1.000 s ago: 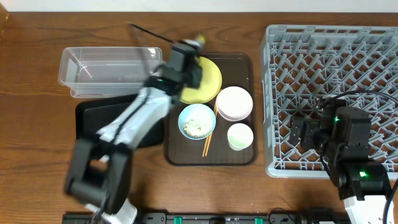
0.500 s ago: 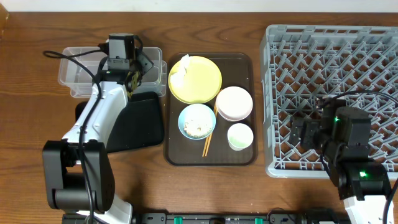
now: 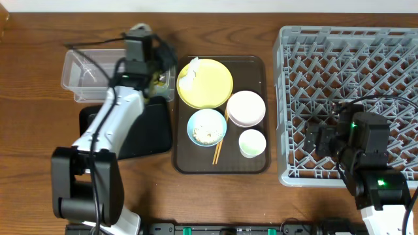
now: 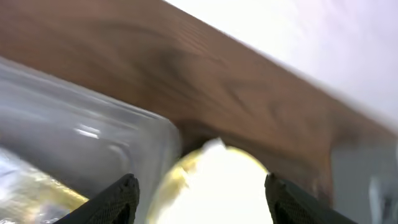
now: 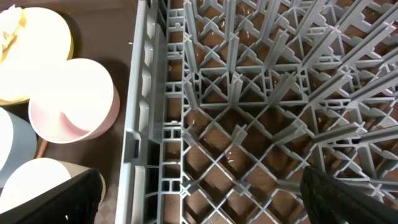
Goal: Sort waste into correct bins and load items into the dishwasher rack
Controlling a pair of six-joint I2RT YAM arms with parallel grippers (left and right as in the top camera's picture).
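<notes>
While your left jaws hang spread over the clear tub's (image 3: pixel 85 72) right end, w/ the yellow-green wrapper (image 3: pixel 155 79) just under them in it, your right jaws sit spread above the grey rack (image 3: pixel 366 65), & the tissue (image 3: pixel 189 77) lies on the yellow plate (image 3: pixel 215 88).

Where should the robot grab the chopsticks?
Probably at the near end of the chopsticks, coming straight down from above. They lie flat on the brown tray, squeezed between the light-blue bowl and the white cup. Only that end pokes out clear of the dishes, so pinch across the thin sticks there.
</notes>
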